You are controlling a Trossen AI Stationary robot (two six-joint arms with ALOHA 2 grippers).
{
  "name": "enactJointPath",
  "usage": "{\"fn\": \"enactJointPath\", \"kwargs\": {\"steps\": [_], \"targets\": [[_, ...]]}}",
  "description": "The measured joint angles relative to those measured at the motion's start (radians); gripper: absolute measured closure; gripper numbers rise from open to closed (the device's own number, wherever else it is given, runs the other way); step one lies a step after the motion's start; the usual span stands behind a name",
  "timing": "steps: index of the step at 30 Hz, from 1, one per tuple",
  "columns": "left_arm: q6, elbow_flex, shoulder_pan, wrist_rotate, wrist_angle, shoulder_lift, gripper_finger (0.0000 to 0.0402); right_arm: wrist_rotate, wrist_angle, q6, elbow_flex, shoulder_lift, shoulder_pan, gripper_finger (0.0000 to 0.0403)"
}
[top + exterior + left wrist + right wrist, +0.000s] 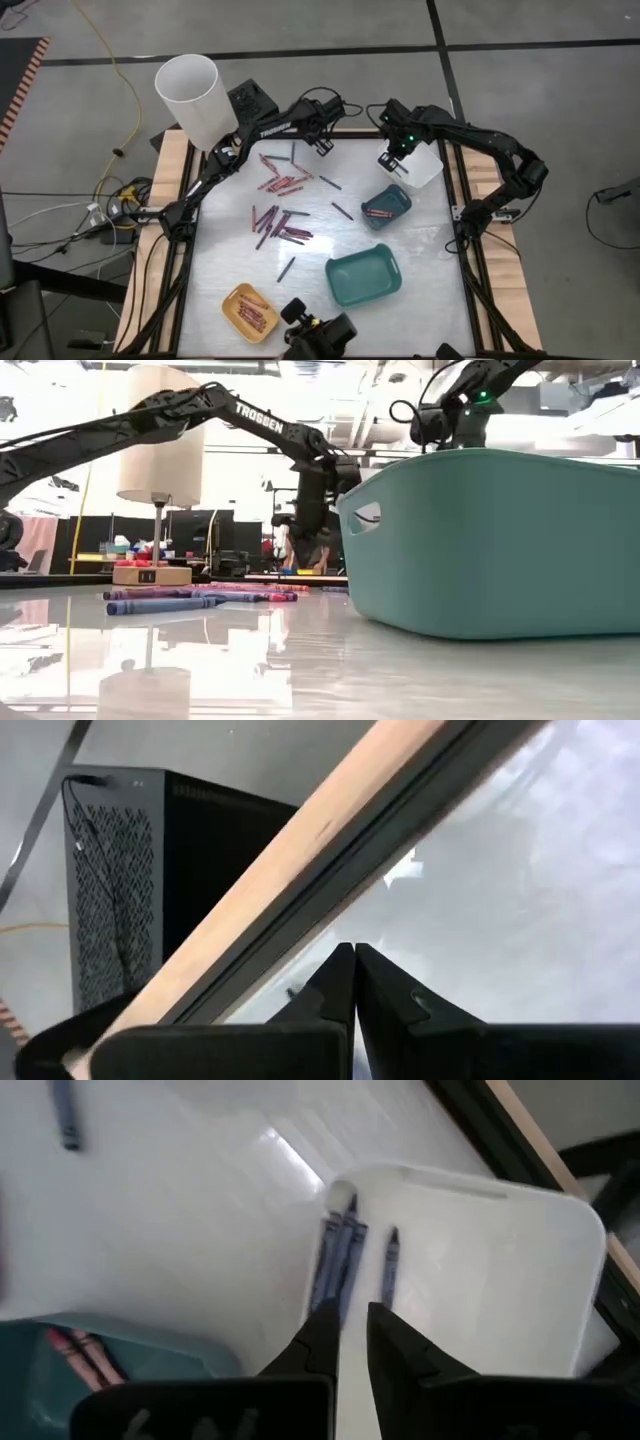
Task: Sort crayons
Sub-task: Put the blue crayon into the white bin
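Observation:
Several crayons [280,215] lie scattered on the white table's middle and left, and show as a row [190,598] in the low view. My left gripper [322,148] hangs shut and empty [353,952] over the table's far edge, beyond the crayons. My right gripper [390,163] hovers over the white tray [428,172] at the far right, its fingers a narrow gap apart [350,1315] with nothing between them. Dark blue crayons [340,1255] lie in that tray's corner. Red crayons lie in the small teal tray [385,205] and in the yellow tray [250,310].
A larger teal tray [363,275] stands at the near middle and fills the right of the low view [500,540]. A white cylinder [190,95] and a black box [250,100] stand beyond the far left corner. A wooden rail [300,850] edges the table.

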Motion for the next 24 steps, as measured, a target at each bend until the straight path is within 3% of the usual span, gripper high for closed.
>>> {"fn": "enactJointPath", "kwargs": {"steps": [8,18,24], "targets": [[0.092,-0.026,-0.013,0.024,-0.073,-0.178,0.0401,-0.068,0.229,0.0,0.004,0.0,0.074,0.0354],[0.184,-0.025,-0.064,0.023,-0.08,-0.596,0.0401,-0.084,0.617,-0.008,0.005,0.02,0.182,0.0354],[0.19,-0.025,-0.127,0.026,-0.086,-0.803,0.0401,-0.069,0.815,0.003,0.04,0.124,0.244,0.035]]}}
